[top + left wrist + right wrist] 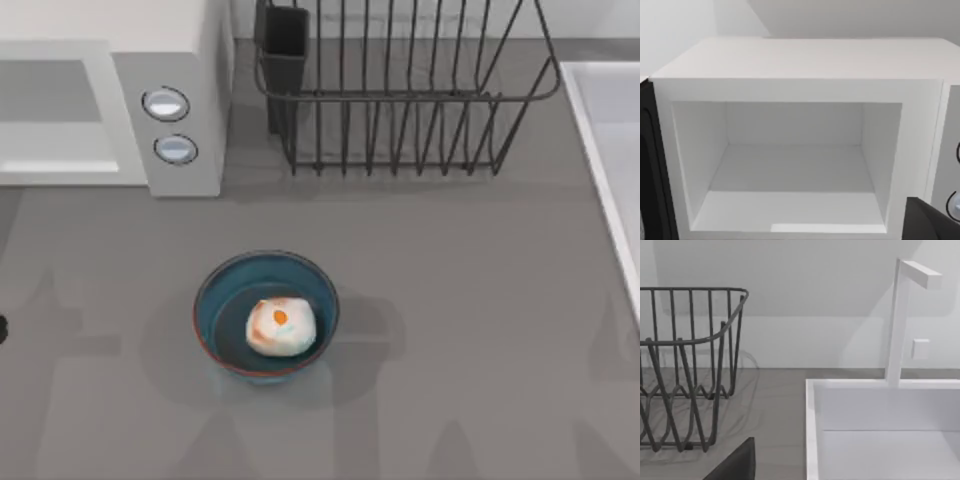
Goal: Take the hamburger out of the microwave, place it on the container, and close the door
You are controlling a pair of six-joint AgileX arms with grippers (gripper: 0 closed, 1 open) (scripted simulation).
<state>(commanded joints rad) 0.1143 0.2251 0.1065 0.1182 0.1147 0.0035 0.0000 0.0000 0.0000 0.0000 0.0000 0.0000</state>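
The hamburger (pixel 281 326), a whitish lump with an orange spot, lies inside the container (pixel 213 292), a blue bowl at the table's middle front. The white microwave (pixel 185 60) stands at the back left with two round buttons on its panel. Its cavity (pixel 790 165) is open and bare in the left wrist view. The door is swung off the opening; a dark slab (pixel 647 165) beside the cavity may be it, I cannot tell. A dark part of my left gripper (pixel 932 221) hangs in front of the microwave. A dark part of my right gripper (pixel 735 465) faces the rack and sink.
A dark wire dish rack (pixel 400 90) stands at the back, right of the microwave. A white sink basin (pixel 612 150) runs along the table's right side, with its tap (pixel 900 315) in the right wrist view. Grey tabletop (pixel 470 330) surrounds the bowl.
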